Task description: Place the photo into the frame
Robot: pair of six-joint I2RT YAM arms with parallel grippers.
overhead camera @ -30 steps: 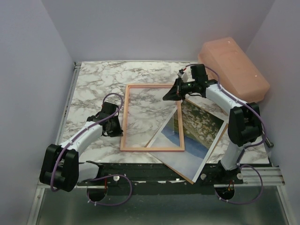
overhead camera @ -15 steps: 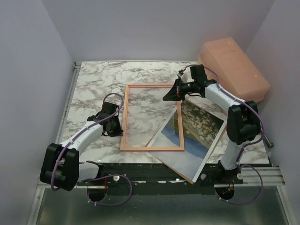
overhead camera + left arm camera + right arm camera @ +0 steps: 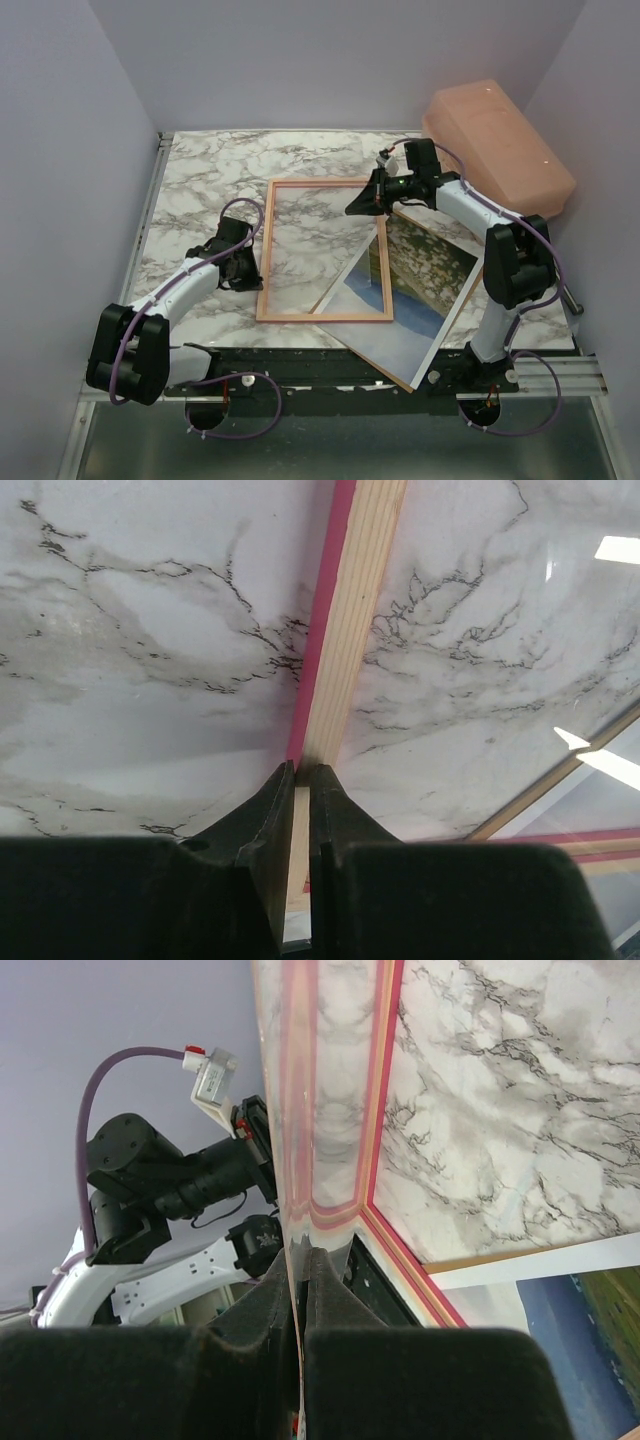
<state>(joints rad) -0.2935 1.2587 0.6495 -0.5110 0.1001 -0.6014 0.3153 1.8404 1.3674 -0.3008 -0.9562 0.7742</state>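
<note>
**Top external view: left gripper clamps the frame (image 3: 325, 318), right holds a clear sheet, photo (image 3: 425, 275) partly beneath it**

The frame lies tan back up on the marble table (image 3: 205, 170). Inside its opening there is mostly bare marble, and a corner of the photo shows through at the near right. The rest of the photo lies face up beyond the right rail, overhanging the table's near edge. The left gripper (image 3: 254, 272) is closed on the left rail, and the left wrist view shows wood between its fingers (image 3: 270, 810). The right gripper (image 3: 358, 206) pinches the edge of a clear, glossy sheet above the frame near its far right corner. A salmon tub (image 3: 495, 140) sits far right; whether it holds anything cannot be seen
</note>
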